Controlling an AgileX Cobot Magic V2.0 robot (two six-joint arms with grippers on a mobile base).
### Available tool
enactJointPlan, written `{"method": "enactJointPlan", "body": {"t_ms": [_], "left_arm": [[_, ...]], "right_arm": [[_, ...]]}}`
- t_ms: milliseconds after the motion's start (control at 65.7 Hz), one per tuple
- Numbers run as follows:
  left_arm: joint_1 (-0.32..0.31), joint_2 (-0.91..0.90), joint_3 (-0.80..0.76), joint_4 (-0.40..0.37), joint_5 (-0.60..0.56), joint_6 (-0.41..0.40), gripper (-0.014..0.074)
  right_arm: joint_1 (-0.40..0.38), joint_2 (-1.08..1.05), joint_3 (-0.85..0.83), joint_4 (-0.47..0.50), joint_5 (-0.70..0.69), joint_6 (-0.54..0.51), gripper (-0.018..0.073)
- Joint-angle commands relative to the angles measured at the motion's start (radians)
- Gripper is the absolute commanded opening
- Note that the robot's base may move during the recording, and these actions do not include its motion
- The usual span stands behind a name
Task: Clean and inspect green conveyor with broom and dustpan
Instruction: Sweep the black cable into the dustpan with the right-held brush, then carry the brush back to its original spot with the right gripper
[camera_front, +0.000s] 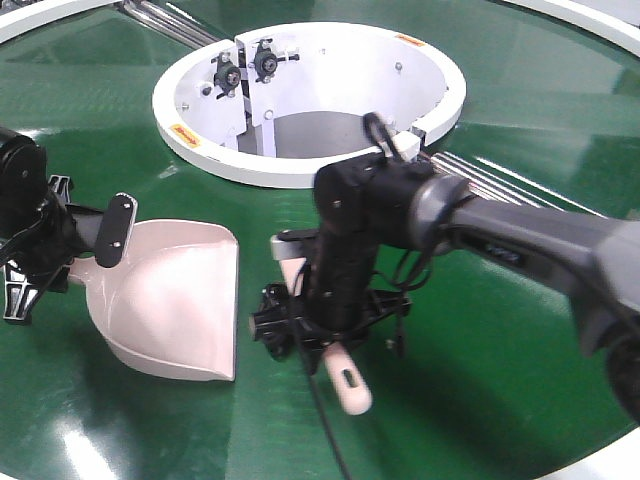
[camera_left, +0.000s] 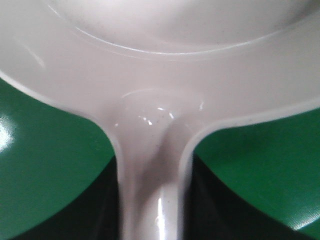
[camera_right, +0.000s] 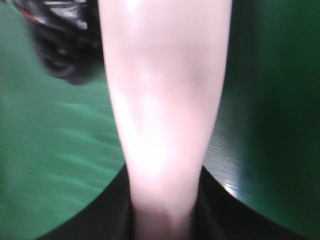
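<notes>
- Front view: the green conveyor (camera_front: 450, 400) fills the frame, a glossy dark green ring around a white circular hub (camera_front: 300, 165). Silver rollers (camera_front: 490, 182) show just right of the hub. A white rim (camera_front: 40, 22) curves across the far left corner.
- Front view: the dustpan (camera_front: 170, 305) sits on the left part of the belt, between the hub and the near edge, with its wide mouth facing right. The left hand (camera_front: 85, 240) is closed on the handle at the back of the pan.
- Front view: the broom (camera_front: 345, 385) is just right of the dustpan's mouth and apart from it. The right hand (camera_front: 325, 325) points down from a grey and black arm (camera_front: 520, 245) that enters from the right edge, and it is pinching the broom. The tapered handle with its slotted hole sticks out toward the near edge. The bristles are hidden behind the wrist, and I cannot tell whether they touch the belt.
- Left wrist view: the pale dustpan handle runs up the middle and widens into the pan. Dark fingers (camera_left: 102, 215) press against it on either side, with green belt beyond.
- Right wrist view: the broom's pale body rises from the bottom centre, clamped between dark fingers (camera_right: 107, 215). Green belt lies on both sides. A blurred black shape (camera_right: 65, 45) sits at the upper left, too unclear to identify.
</notes>
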Motion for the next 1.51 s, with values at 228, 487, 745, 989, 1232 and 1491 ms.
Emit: {"method": "enactJointPlan", "body": {"t_ms": [228,487,745,989,1232,1491], "left_arm": [[-0.013,-0.037,-0.021,-0.009,0.009,0.026,-0.0007],[-0.013,-0.037,-0.021,-0.009,0.009,0.026,-0.0007],[-0.013,-0.037,-0.021,-0.009,0.009,0.026,-0.0007],[-0.013,-0.037,-0.021,-0.009,0.009,0.026,-0.0007],[-0.013,-0.037,-0.021,-0.009,0.009,0.026,-0.0007],[-0.013,-0.037,-0.021,-0.009,0.009,0.026,-0.0007]], "right_arm": [[0.09,0.088,-0.248,0.189,0.074,-0.061,-0.0005],[0.099,0.114,-0.43,0.198,0.074,-0.06,-0.0005],[0.089,0.112,-0.459,0.128,0.073,-0.063,-0.0005],[0.029,0.031,-0.424,0.002,0.073,-0.064,-0.0005],[-0.111,-0.145,-0.273,-0.035,0.073,-0.136,-0.0005],[-0.269,-0.342,-0.017,-0.03,-0.003,-0.229,-0.0005]]}}
